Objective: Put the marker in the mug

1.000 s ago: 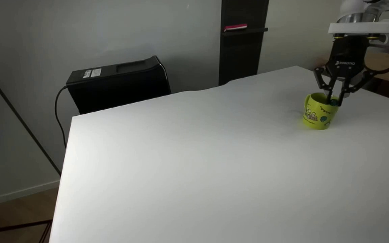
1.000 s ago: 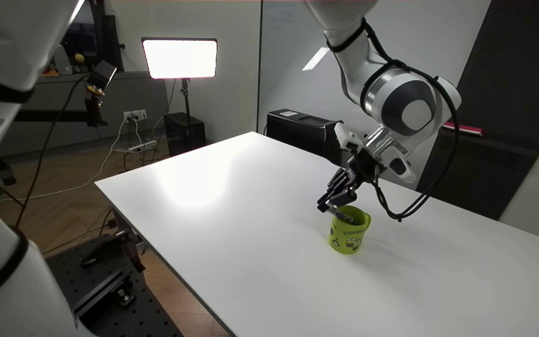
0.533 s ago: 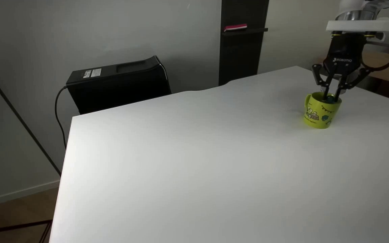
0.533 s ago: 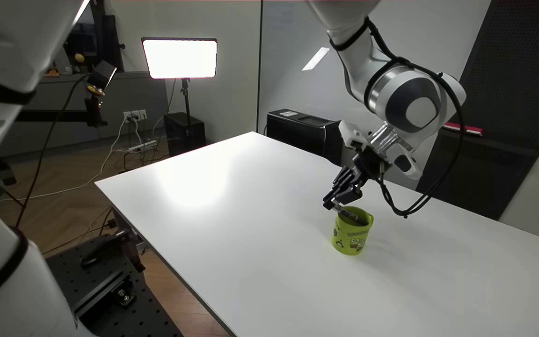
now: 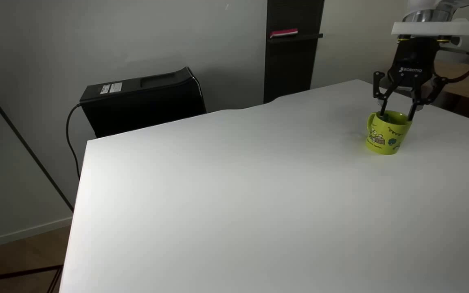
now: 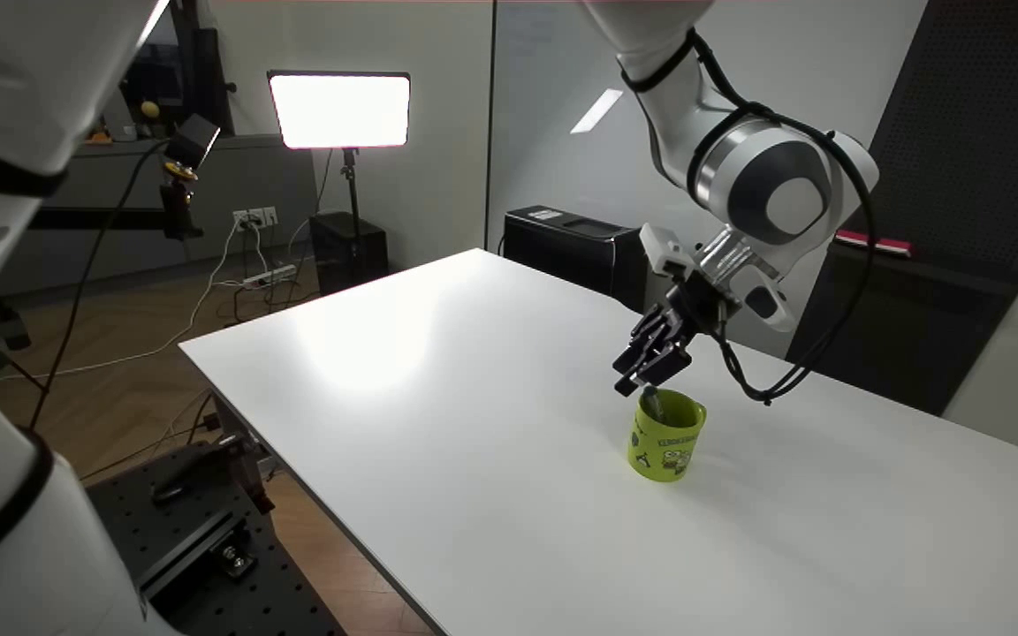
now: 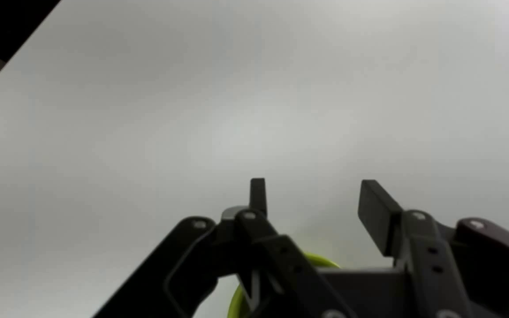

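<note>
Inside one mug [image 6: 664, 449], one tilted marker [image 6: 654, 405]

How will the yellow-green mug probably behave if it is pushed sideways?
The mug, with its crisp round shape, is likely stiff. Squat and upright on a glossy table, it would probably slide before tipping. The marker leaning inside might rattle.

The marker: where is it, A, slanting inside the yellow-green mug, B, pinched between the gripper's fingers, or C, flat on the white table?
A: in an exterior view the marker slants down inside the yellow-green mug, and the wrist view shows the gripper open.
</note>
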Available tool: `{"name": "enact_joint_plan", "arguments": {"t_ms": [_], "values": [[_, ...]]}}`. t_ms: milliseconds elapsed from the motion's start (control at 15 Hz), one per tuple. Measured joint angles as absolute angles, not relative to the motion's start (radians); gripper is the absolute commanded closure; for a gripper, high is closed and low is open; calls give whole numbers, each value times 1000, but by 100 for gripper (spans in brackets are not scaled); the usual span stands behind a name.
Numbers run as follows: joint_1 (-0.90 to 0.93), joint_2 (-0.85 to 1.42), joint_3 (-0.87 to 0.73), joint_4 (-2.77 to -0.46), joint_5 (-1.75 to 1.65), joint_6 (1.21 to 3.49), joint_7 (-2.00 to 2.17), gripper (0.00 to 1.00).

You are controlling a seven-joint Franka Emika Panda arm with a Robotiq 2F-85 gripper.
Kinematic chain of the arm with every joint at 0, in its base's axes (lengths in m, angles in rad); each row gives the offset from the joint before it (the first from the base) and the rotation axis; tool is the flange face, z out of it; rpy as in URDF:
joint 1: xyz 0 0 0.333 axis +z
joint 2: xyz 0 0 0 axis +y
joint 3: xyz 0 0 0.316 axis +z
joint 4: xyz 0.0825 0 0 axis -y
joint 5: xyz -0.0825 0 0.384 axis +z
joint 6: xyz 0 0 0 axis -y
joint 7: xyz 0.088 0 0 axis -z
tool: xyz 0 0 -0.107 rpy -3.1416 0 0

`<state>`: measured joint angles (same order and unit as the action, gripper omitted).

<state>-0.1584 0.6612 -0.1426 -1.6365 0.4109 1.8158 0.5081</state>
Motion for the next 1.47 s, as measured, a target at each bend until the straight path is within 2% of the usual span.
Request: {"name": "enact_joint_plan", "arguments": {"t_ms": [67,200,733,1133,1467], "values": [[-157,661,-142,-1636,410,1816,507,5],[-152,660,-142,-1636,396,1825,489,0],[-104,524,-96,-1699,282,1872,201,0],[-81,325,-42,-1882,220,1913,-53,0],[-55,177,-12,-2069,145,2062,-228,0]]}}
